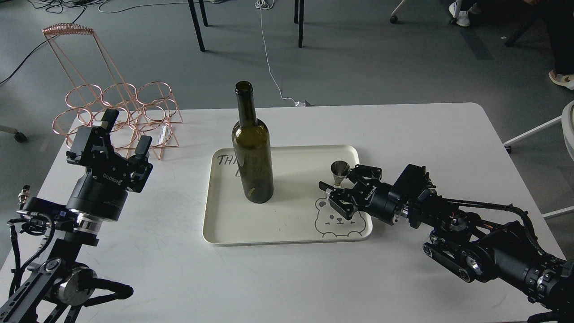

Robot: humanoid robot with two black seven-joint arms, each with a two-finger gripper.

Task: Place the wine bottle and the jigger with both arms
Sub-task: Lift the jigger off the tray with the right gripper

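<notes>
The wine bottle [252, 152], dark olive-green and unlabelled, stands upright on the left half of a cream tray [287, 233]. The small silver jigger [340, 169] stands upright near the tray's right edge, above a printed bear. My right gripper [339, 179] is low over the tray, with one finger on each side of the jigger's lower cone, which it partly hides. I cannot tell whether the fingers touch it. My left gripper [127, 132] is open and empty, raised over the table's left side, well left of the bottle.
A copper wire bottle rack [116, 112] stands at the table's back left corner, just behind my left gripper. The white table [403, 134] ends close behind the tray. Chair legs and cables lie on the floor beyond.
</notes>
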